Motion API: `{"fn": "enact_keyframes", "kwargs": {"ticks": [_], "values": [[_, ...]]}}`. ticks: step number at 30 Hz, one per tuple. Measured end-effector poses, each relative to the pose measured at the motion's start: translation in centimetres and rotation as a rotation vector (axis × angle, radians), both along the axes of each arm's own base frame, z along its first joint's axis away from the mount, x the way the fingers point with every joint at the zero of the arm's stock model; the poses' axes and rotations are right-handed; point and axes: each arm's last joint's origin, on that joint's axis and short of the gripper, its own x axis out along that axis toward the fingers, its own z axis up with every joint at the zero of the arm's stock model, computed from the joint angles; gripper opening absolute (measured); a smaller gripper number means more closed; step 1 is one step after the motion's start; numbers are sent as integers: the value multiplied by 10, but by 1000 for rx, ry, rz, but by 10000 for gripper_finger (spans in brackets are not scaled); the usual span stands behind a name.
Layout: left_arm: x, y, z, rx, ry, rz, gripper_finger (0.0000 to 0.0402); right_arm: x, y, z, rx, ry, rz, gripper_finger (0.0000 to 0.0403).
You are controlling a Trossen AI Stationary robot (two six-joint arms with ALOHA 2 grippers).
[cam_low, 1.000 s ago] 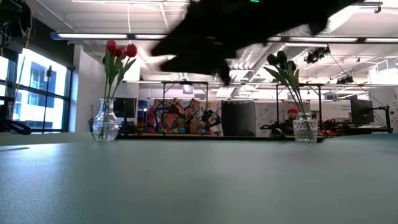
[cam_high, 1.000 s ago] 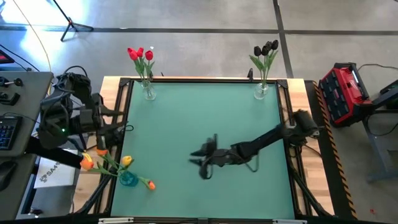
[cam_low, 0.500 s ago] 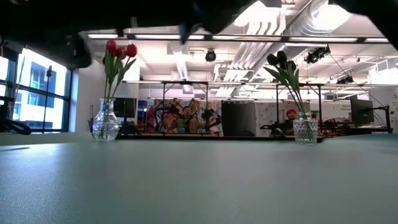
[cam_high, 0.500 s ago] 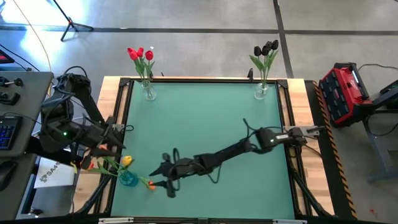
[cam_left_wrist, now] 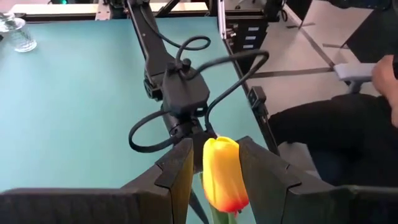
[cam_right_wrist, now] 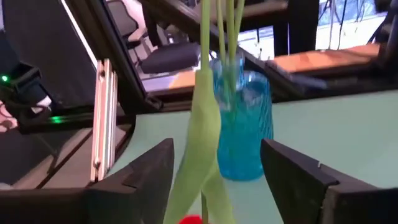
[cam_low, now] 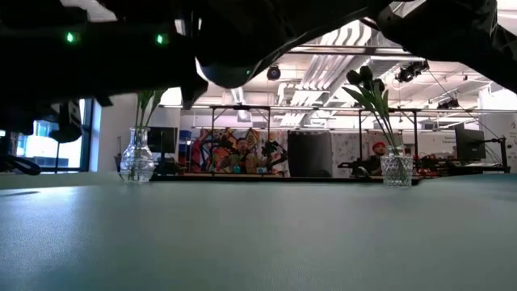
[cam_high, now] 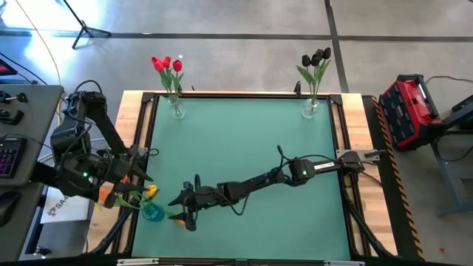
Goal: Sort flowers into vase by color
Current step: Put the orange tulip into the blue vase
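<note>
Reaching for a green stem (cam_right_wrist: 200, 149), right tool (cam_high: 186, 210) spread wide by the blue vase (cam_high: 153, 213); left tool (cam_left_wrist: 214, 163) part open at a yellow tulip (cam_left_wrist: 222, 173)

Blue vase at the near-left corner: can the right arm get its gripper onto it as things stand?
Probably yes. The right gripper is open and already beside the blue vase, facing it. A green tulip leaf and stems hang between the fingers and could get pinched.

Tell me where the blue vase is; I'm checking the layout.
High view: the blue vase stands at the table's near-left corner, between left gripper and right gripper.
</note>
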Motion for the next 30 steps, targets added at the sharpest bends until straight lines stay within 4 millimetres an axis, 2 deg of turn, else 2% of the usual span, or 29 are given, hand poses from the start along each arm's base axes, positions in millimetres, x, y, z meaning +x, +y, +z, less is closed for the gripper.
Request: {"fn": "enact_keyframes", "kwargs": {"ticks": [3, 17, 20, 25, 30], "values": [[1, -3, -1, 9, 4, 0, 117, 0, 0, -6, 5, 15, 8, 212], [15, -14, -9, 67, 46, 37, 117, 2, -6, -4, 43, 2, 34, 116], [20, -16, -11, 77, 58, 55, 117, 2, -5, -3, 45, -3, 43, 85], [24, -17, -13, 78, 85, 57, 117, 2, -4, -3, 58, 0, 80, 12], [26, -16, -13, 146, 80, 13, 117, 1, -4, -4, 82, 49, 92, 9]]}}
